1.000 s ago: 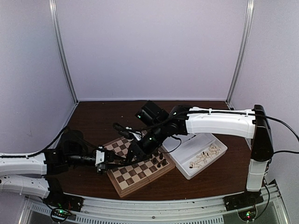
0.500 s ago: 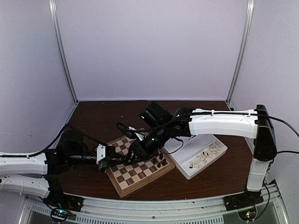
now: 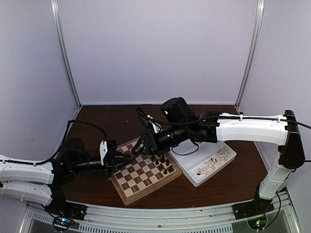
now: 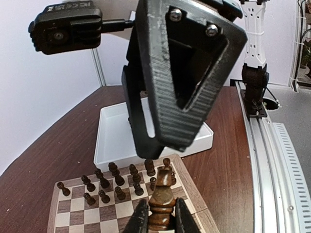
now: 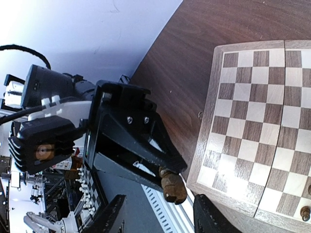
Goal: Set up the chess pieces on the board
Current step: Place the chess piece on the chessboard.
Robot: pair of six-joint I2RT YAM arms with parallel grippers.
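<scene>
My left gripper (image 3: 127,159) is shut on a dark brown chess piece (image 4: 163,196) and holds it upright above the left part of the board (image 3: 138,179). The wrist view shows the left gripper (image 4: 161,217) with the piece between its fingers. My right gripper (image 3: 140,148) is open and empty, right in front of the left one, and fills the top of the left wrist view (image 4: 189,73). In the right wrist view the right gripper (image 5: 163,218) faces the held piece (image 5: 173,184). Several dark pieces (image 3: 163,165) stand in two rows at the board's right end.
A white two-compartment tray (image 3: 194,151) lies right of the board, with several cream pieces (image 3: 212,165) in its near compartment. It also shows behind the board in the left wrist view (image 4: 114,131). The board's checks (image 5: 252,111) fill the right part of the right wrist view. Dark wooden table around.
My left gripper has lifted a little over the board. The right arm's wrist has swung back and to the right, and its gripper has lifted a little off the board.
</scene>
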